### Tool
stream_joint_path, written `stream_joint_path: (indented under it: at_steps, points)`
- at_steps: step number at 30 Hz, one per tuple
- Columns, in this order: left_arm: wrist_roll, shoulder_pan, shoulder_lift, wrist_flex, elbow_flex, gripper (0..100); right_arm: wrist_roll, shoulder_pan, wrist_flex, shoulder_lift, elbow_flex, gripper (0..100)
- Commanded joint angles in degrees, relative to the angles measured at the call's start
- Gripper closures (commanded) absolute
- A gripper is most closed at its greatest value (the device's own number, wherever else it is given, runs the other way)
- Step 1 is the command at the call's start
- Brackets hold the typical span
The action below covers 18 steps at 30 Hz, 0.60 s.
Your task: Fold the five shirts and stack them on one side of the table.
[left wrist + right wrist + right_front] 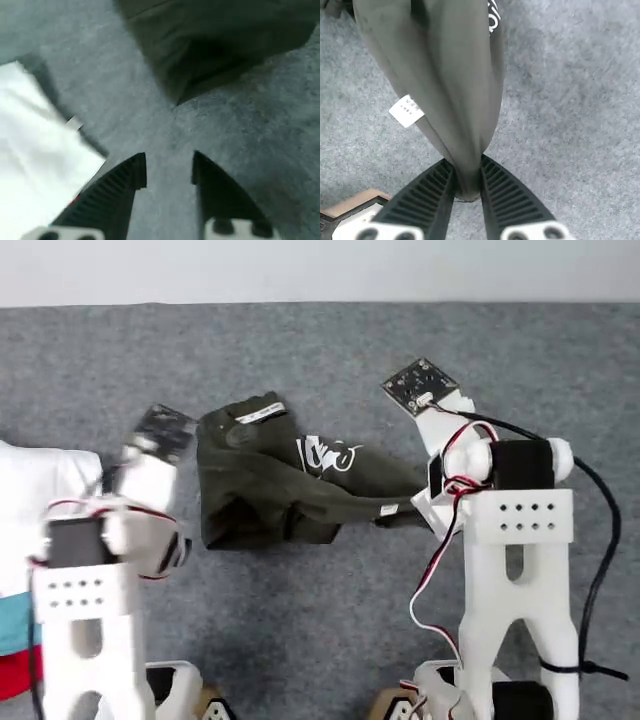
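Note:
A dark olive shirt (270,475) with white print lies crumpled at the middle of the grey table. My right gripper (467,187) is shut on a stretched edge of the olive shirt (450,80), which carries a small white tag (406,110); in the high view the right gripper (425,508) sits at the shirt's right end. My left gripper (169,172) is open over bare table, between the olive shirt (220,40) and a white shirt (35,160). In the high view the left gripper (160,440) sits just left of the olive shirt.
A white shirt (45,475) lies at the table's left edge, with teal (12,625) and red (12,675) cloth below it. The grey table (330,350) runs open toward the far edge. Both arms' white bases stand at the near side.

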Motion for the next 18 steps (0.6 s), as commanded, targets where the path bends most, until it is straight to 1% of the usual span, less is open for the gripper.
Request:
stream_joint_path:
  at_steps: [1, 4, 8, 12, 18]
  points:
    - [-0.6, 1.3, 2.1, -8.7, 5.1, 76, 0.3, 0.8, 0.5, -1.5, 0.7, 98.9]
    - [-0.8, 1.1, 8.7, -11.8, 5.8, 76, 0.3, 0.8, -0.9, -1.9, 2.9, 98.9]
    - [-0.5, 1.2, 17.7, -16.1, 3.5, 76, 0.3, 0.8, -1.7, -1.9, 5.1, 98.9]
    - [-0.4, 1.5, 25.8, -20.4, 1.3, 76, 0.3, 0.8, -1.7, -1.9, 5.1, 98.9]
    - [-0.4, 1.1, 35.5, -24.8, -1.8, 76, 0.3, 0.8, -1.7, -1.9, 5.0, 98.9]
